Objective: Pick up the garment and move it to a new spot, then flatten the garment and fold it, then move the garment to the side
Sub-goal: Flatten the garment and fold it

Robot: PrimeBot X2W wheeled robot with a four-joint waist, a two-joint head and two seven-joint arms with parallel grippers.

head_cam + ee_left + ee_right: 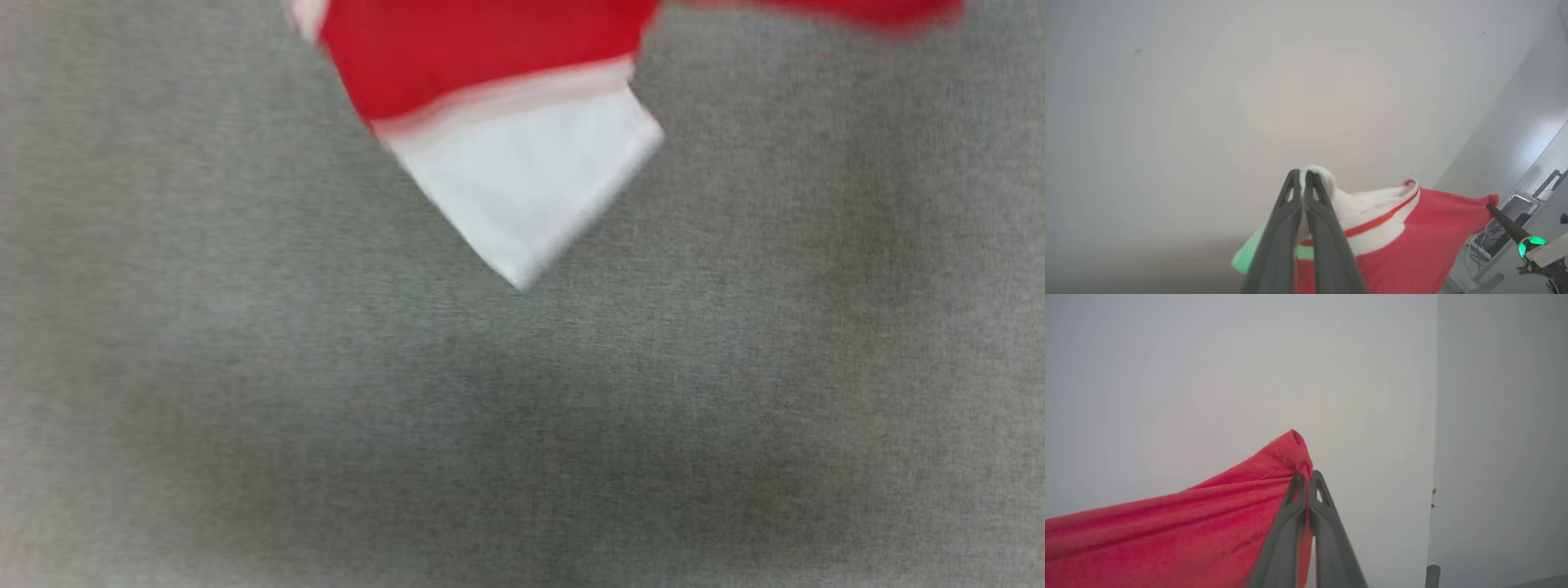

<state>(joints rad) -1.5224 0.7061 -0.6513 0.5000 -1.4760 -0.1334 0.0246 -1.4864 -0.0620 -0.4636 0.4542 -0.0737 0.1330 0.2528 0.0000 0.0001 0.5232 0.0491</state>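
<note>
Grey woven surface (245,367) across nearly the whole head view, blurred, with a soft shadow over the lower half. Pale wall (1208,102) behind both wrist views.

Garment (457,57) next in size: red, hanging in from the top edge of the head view, centre to upper right, raised off the grey surface. Stretched as a red sheet across the lower left of the right wrist view, and bunched at lower centre and lower right of the left wrist view. White sleeve (531,180) drooping to a point just above the middle of the head view, with striped trim (506,94) where white meets red.

Left gripper (1302,175) rising from bottom centre of its view, fingers pointing up and pressed together, pinching a white fold of sleeve at the tips. Right gripper (1306,475) rising likewise from bottom centre, fingers clamped tight on a red corner that pokes up just above the tips. Seen again at the right edge of the left wrist view, slanting up-left into the red corner, cloth taut between the two. Small green light (1529,244) at its base.
</note>
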